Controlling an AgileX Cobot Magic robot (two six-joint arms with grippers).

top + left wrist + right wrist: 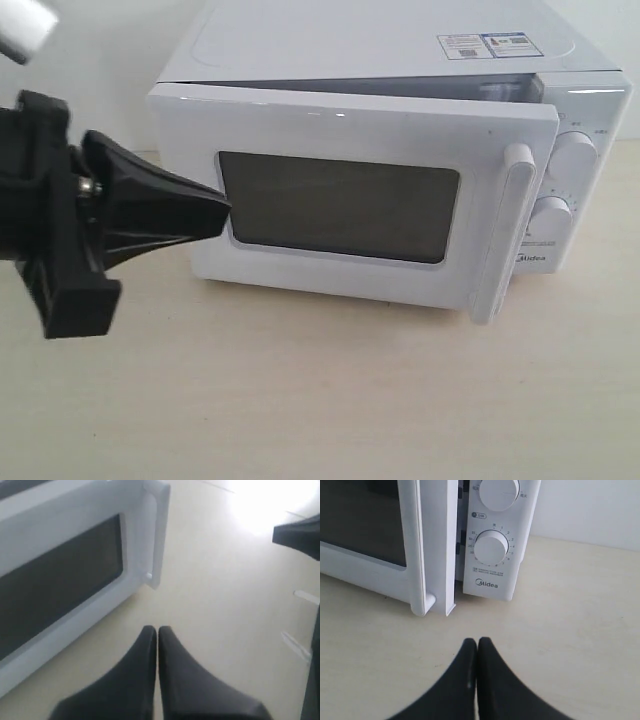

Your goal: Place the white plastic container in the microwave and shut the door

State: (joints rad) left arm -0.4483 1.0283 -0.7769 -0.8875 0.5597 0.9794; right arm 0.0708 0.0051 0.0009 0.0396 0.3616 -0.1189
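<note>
The white microwave (380, 40) stands on the table with its door (340, 130) slightly ajar, a narrow gap showing along the top and at the handle (505, 230) side. My left gripper (225, 210) is shut and empty in front of the door's left part. In the left wrist view its tips (157, 628) hang over bare table, apart from the door (60, 575). My right gripper (477, 641) is shut and empty, low before the door edge (437, 540) and the knob panel (491, 547). The white plastic container is out of view.
The light wooden table (300, 400) stretches in front of the microwave. Two round knobs (575, 155) sit on the right panel, with stickers (490, 45) on top. A dark arm part (297, 535) shows at the edge of the left wrist view.
</note>
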